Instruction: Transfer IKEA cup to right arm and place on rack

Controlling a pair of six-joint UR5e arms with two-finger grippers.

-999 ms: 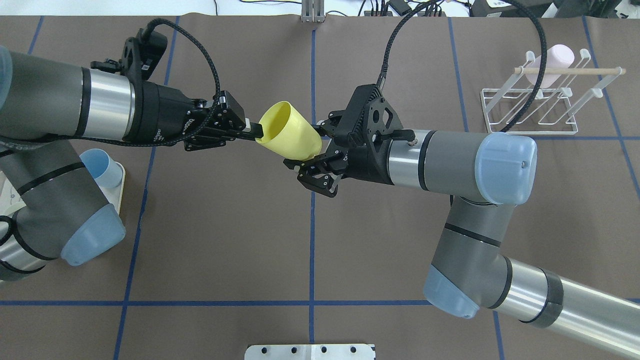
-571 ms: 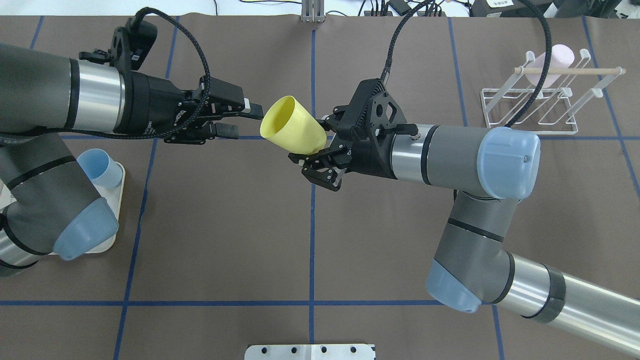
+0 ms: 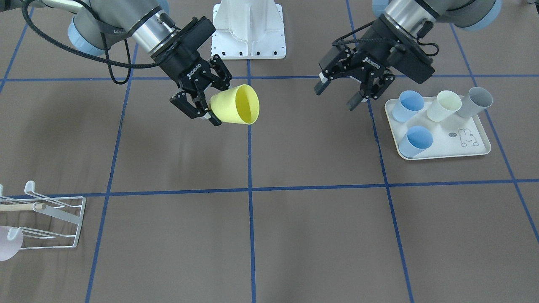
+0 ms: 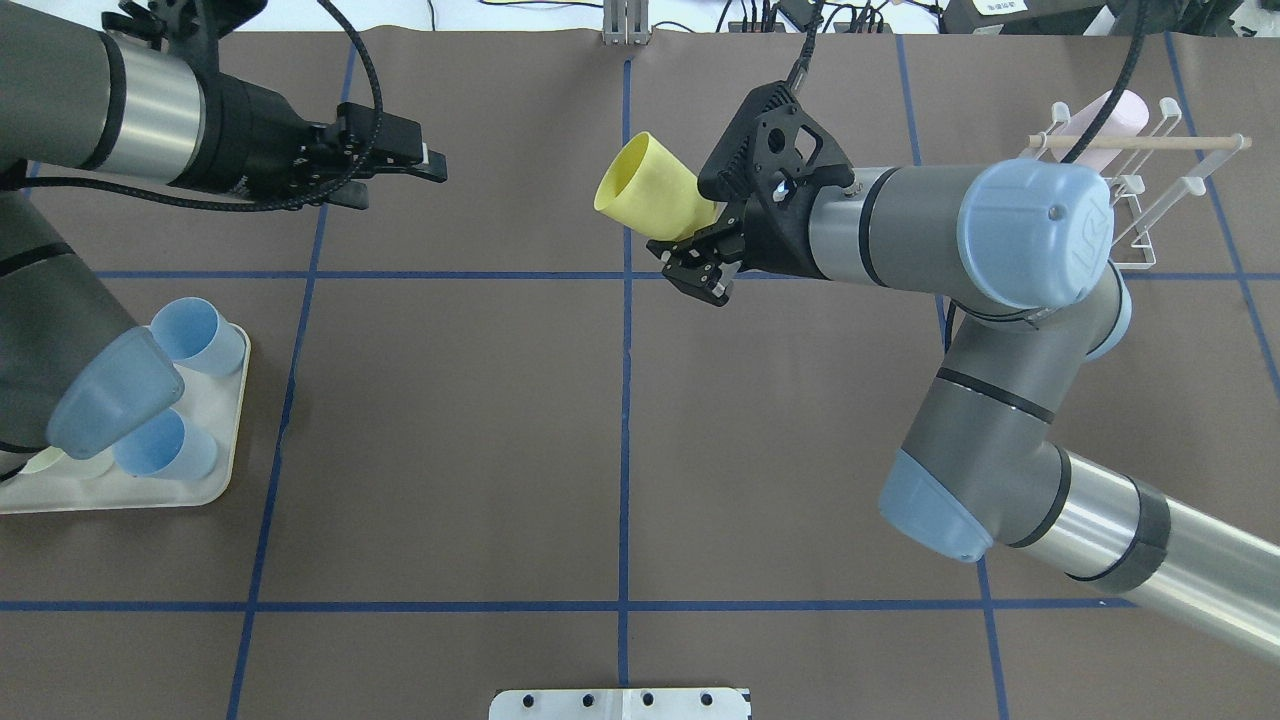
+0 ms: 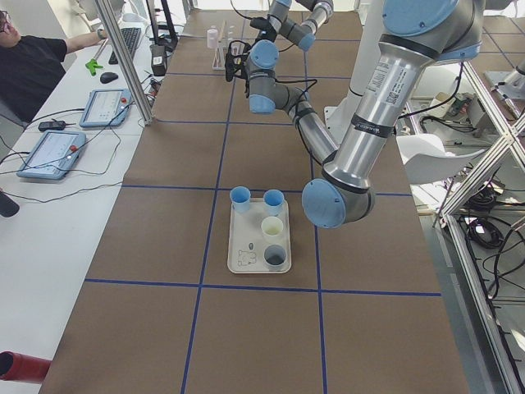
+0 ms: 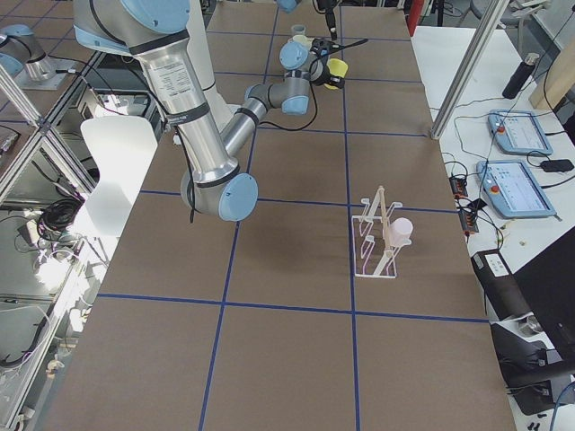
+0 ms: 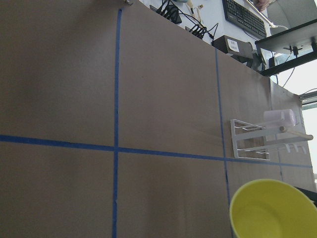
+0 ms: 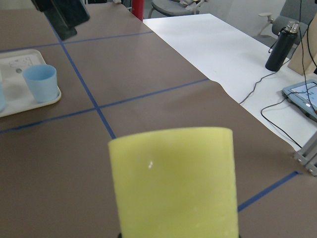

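Two black two-finger grippers are seen above the brown-covered table (image 3: 316,235), which is marked with blue tape lines. A pale yellow plastic cup (image 4: 648,195) is held in the air by the right gripper (image 3: 209,106), whose fingers are clamped on the cup's base end. The cup is tipped on its side just right of the table's centre line, and its open mouth is turned towards the left gripper (image 3: 334,97). The left gripper is well apart from the cup, with its fingers spread and nothing between them. At the far right of the table a white wire-frame rack (image 6: 373,247) is seen, with a light wooden rod (image 4: 1180,143) passed through its top. A pale pink cup (image 6: 401,231) is hung on one of its prongs, and the rack is well apart from the yellow cup. On the left side a cream tray printed with a rabbit (image 3: 446,145) is laid flat, just beside the left gripper in the front-facing view. Four cups are stood on it: two light blue cups (image 3: 407,105), one cream cup (image 3: 442,105) and one grey cup (image 3: 476,102).
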